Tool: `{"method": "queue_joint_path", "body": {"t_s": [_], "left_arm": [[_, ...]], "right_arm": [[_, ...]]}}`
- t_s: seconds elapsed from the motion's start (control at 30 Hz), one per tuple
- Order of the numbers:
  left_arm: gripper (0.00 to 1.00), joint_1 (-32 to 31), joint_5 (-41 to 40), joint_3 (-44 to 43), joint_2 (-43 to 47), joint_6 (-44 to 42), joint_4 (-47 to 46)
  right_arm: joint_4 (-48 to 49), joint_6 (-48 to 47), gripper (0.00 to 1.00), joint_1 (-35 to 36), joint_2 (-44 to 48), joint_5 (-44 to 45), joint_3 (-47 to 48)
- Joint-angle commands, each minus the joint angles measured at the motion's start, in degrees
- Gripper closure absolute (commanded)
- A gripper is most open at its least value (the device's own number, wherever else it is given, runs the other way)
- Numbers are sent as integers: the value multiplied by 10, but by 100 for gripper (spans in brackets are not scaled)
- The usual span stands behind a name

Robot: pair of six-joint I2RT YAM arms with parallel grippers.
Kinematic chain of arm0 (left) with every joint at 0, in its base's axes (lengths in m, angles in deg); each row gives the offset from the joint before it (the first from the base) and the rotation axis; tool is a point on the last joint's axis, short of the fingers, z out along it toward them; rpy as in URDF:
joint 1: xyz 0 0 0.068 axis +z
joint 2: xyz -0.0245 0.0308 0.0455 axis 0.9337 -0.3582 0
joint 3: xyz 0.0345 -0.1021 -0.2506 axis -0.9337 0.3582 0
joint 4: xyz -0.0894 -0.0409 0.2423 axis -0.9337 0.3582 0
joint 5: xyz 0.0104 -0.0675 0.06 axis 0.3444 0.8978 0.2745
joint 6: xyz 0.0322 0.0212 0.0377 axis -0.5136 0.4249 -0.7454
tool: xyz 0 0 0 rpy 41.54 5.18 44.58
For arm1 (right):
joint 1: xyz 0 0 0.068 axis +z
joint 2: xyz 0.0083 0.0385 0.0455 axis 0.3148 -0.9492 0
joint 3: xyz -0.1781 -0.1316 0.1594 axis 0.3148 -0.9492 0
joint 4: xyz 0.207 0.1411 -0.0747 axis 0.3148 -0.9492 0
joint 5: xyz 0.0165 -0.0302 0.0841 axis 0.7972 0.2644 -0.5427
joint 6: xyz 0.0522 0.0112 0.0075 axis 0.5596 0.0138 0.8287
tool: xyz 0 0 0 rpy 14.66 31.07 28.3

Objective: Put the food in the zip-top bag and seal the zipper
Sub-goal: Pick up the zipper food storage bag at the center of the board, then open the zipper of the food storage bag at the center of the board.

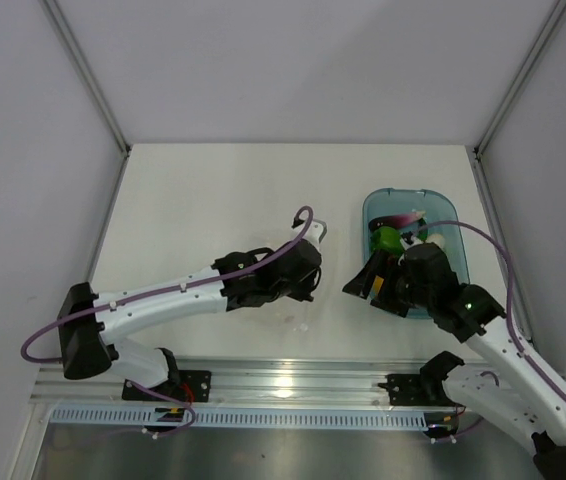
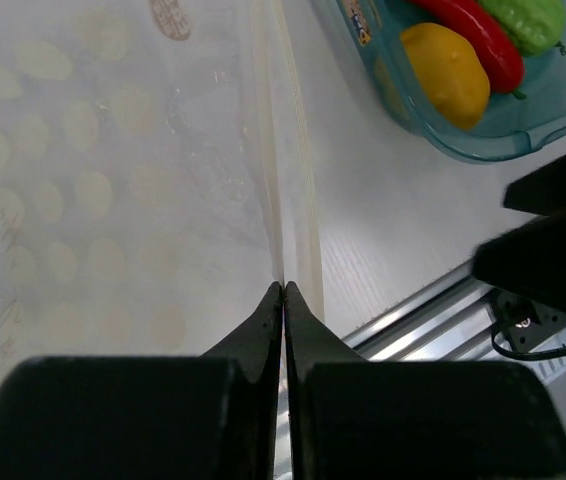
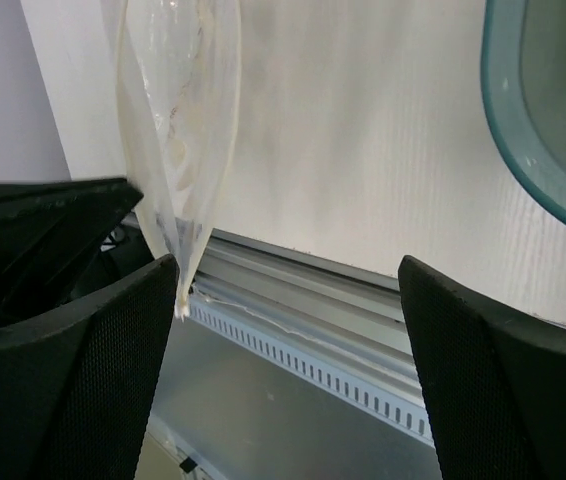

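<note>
Left fingers clamp the zip-top bag at its edge; right fingers stand wide, beside it.

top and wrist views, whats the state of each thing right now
left gripper: shut, pinching the bag's edge
right gripper: open, holding nothing
zip-top bag: lifted by one edge, no food seen inside
zipper: cannot tell if sealed
food: lying in the tray, not bagged yet
tray: holds the food
</note>
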Motion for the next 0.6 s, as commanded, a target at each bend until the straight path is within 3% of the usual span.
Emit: {"method": "queue_joint_path", "body": {"t_s": [0.0, 0.1, 0.4, 0.5, 0.57], "left_arm": [[99, 1, 35, -8, 25, -3, -9], [99, 1, 43, -2, 35, 0, -8], [99, 2, 48, 10, 78, 3, 3], [100, 1, 52, 12, 87, 4, 4], [99, 1, 53, 12, 89, 4, 5]], "right_arm": [[103, 60, 9, 32, -45, 38, -18], [153, 69, 9, 77, -87, 71, -14], [239, 79, 12, 90, -160, 87, -28], [269, 67, 23, 91, -180, 86, -27], [281, 62, 53, 93, -194, 81, -22]]}}
